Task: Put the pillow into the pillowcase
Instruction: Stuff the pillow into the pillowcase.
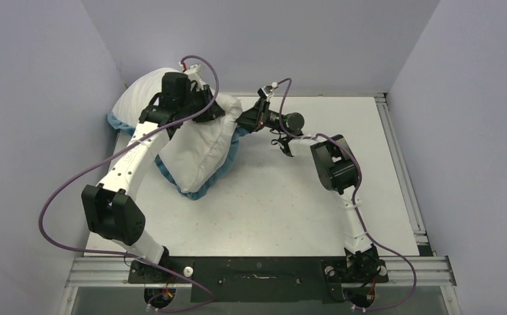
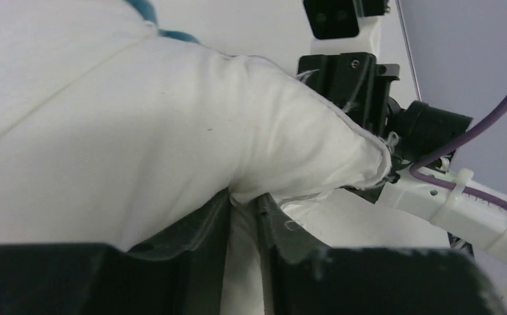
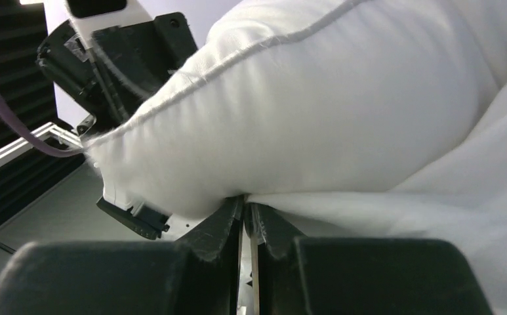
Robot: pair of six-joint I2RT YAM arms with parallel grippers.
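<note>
The white pillow (image 1: pixel 191 141) lies plump at the back left, on the pillowcase, whose blue edge (image 1: pixel 195 192) shows beneath it. My left gripper (image 1: pixel 206 105) sits on the pillow's far right corner. In the left wrist view it (image 2: pixel 244 213) is closing on a pinch of the pillow's white fabric (image 2: pixel 139 131). My right gripper (image 1: pixel 243 121) meets the same corner from the right. In the right wrist view it (image 3: pixel 246 209) is shut on a thin white fold (image 3: pixel 368 207) just under the plump pillow (image 3: pixel 316 111), apparently the pillowcase's inner face.
The grey walls stand close behind and left of the pillow. The white table top (image 1: pixel 283 203) stretches to the right and front. A metal rail (image 1: pixel 398 157) runs along its right edge. Purple cables loop over both arms.
</note>
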